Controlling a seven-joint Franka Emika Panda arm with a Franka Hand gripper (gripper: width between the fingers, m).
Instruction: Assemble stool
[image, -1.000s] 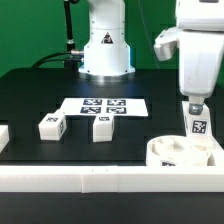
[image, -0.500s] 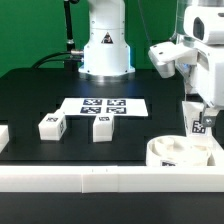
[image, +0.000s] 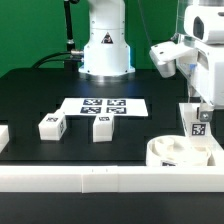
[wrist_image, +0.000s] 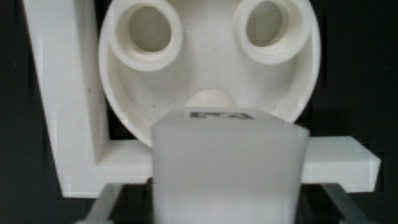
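The white round seat disc lies at the exterior view's right, in the corner of the white border rails. My gripper is shut on a white tagged leg and holds it upright in the disc's far side. Two more tagged legs lie on the black table: one at the left, one near the middle. In the wrist view the held leg fills the foreground between my fingers, with the seat disc and its round holes beyond it.
The marker board lies flat at the table's middle back. A white border rail runs along the front edge, with a short piece at the far left. The robot base stands behind.
My gripper without the leg shifted to the exterior view's right and rotated between one second ago and half a second ago. Since then it has barely moved.
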